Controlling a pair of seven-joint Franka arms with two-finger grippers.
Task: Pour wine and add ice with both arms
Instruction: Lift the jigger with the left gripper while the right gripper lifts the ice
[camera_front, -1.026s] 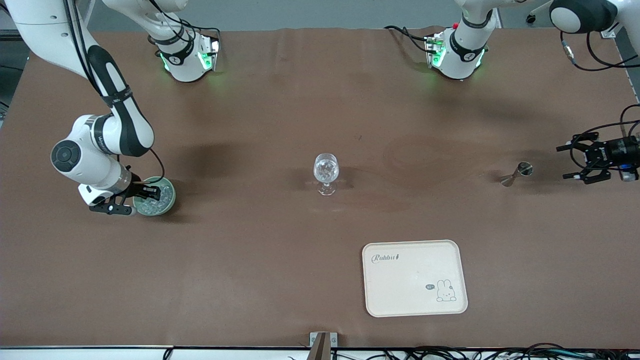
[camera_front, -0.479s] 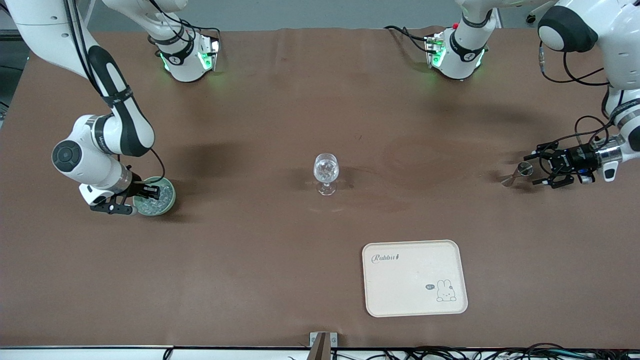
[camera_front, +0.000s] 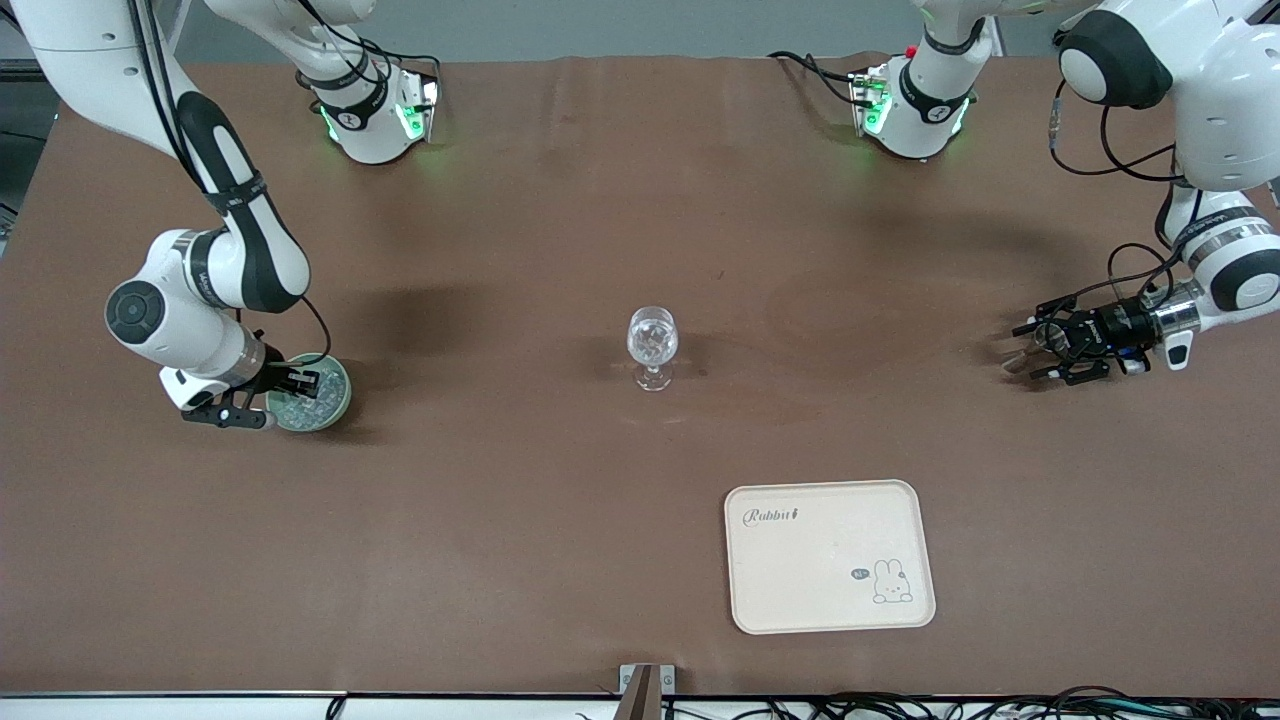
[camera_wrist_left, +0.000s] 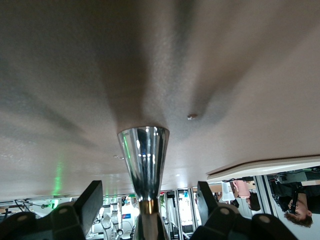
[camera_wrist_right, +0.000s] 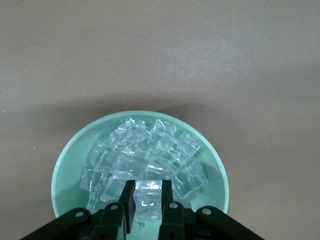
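A green bowl (camera_front: 312, 394) at the right arm's end of the table holds a heap of ice (camera_wrist_right: 145, 162). The right gripper (camera_wrist_right: 148, 206) sits over it, jaws clamped on one lump. Mid-table stands a stemmed glass (camera_front: 652, 345) with clear lumps inside; the cream tray (camera_front: 830, 556) lies bare, nearer the camera. At the left arm's end, the left gripper (camera_front: 1045, 347) has jaws apart either side of a steel jigger (camera_wrist_left: 143, 162).
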